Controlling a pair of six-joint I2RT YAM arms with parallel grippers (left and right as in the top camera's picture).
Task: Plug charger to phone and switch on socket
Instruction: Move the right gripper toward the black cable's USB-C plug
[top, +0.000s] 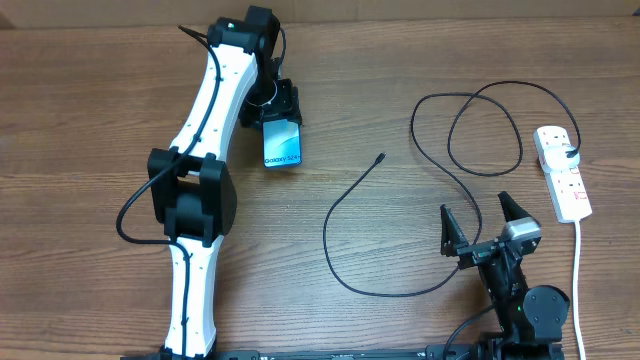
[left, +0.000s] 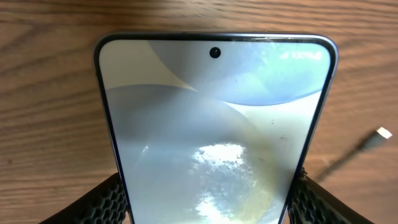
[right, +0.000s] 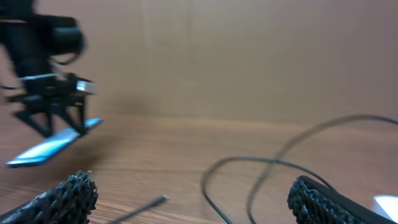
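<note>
Pinching the slim glossy phone (left: 211, 124) between the left gripper's (left: 208, 202) knobbly black pads (left: 102, 202), tilted over the wood-grain table (top: 380, 60). Holding right gripper (top: 482, 222) fingers (top: 450, 230) wide apart on nothing, with thin black charger (top: 335, 255) looping just beside them and blocky white socket (top: 562, 172) further right.

I see a brown wooden desk (top: 400, 60) with dark lines running through the wood. It lies under my left fingers (left: 102, 202) and my right fingers (right: 68, 193), and it spreads out on every side of them. Far in front of the right fingers, a plain brown wall (right: 249, 56) stands at the back of the desk. It looks blurry. From above, a thin pale strip (top: 450, 4) runs beyond the left fingers.
</note>
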